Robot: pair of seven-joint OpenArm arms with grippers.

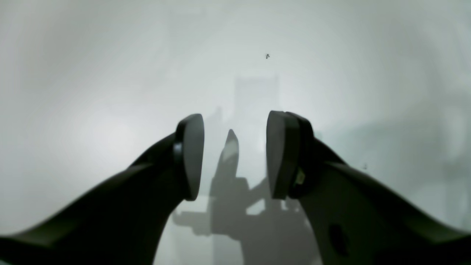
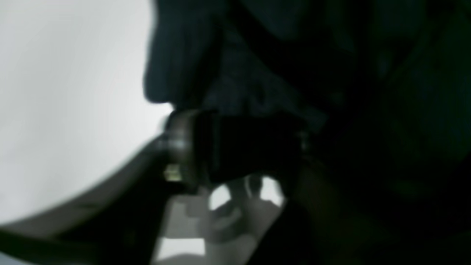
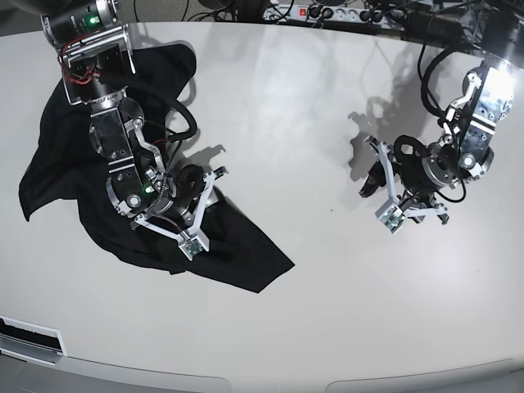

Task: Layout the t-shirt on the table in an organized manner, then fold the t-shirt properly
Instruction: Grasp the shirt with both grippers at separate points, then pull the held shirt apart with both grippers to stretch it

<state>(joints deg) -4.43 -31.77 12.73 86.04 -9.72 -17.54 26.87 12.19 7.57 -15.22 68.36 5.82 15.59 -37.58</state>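
The black t-shirt (image 3: 246,250) lies crumpled on the left part of the white table (image 3: 286,123), one corner trailing toward the middle. My right gripper (image 3: 209,184) is low over the shirt's middle. In the right wrist view the picture is blurred; dark t-shirt fabric (image 2: 257,55) fills the space between the fingers of the right gripper (image 2: 239,147), and a grip cannot be made out. My left gripper (image 3: 373,173) hovers over bare table far to the right. In the left wrist view the left gripper (image 1: 235,117) is open with nothing between its pads, above the table (image 1: 110,73).
Cables and a power strip (image 3: 327,12) run along the table's back edge. The rounded front edge (image 3: 270,381) shows at the bottom. A tiny dark speck (image 1: 267,56) lies on the table ahead of the left gripper.
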